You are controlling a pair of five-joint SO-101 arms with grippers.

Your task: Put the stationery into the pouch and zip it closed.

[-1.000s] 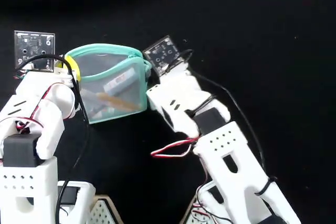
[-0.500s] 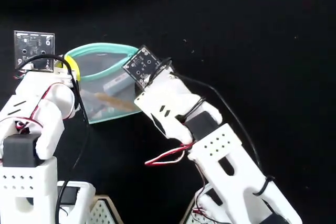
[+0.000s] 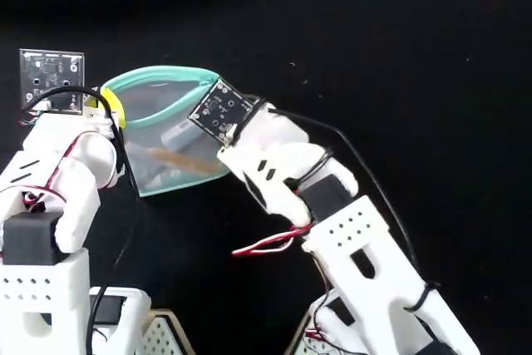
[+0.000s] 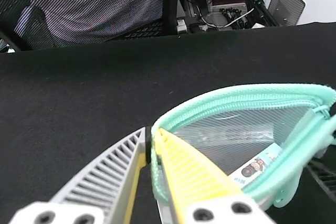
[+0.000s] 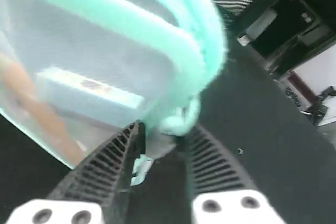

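Note:
A clear pouch [image 3: 166,135] with a teal zipper rim lies at the left of the black table. Inside it are a white eraser [image 3: 179,130] and a wooden pencil [image 3: 179,160]. My left gripper [image 3: 112,106] is shut on the pouch's left end; in the left wrist view its fingertips [image 4: 149,137] pinch the teal rim [image 4: 236,100]. My right gripper [image 5: 163,129] is partly open around the pouch's right corner by the zipper end, with the eraser [image 5: 89,95] and pencil [image 5: 31,103] behind the clear wall. The right arm's camera board [image 3: 220,111] hides the pull in the high view.
Black cloth [image 3: 432,81] covers the table, stretching far to the right and back. The right arm [image 3: 332,214] slants across the middle toward the pouch, with loose red and white wires [image 3: 266,243] beneath it. Both arm bases stand at the near edge.
My right gripper has travelled left, nearer to the pouch's right corner, with its fingers apart. The left arm has kept still.

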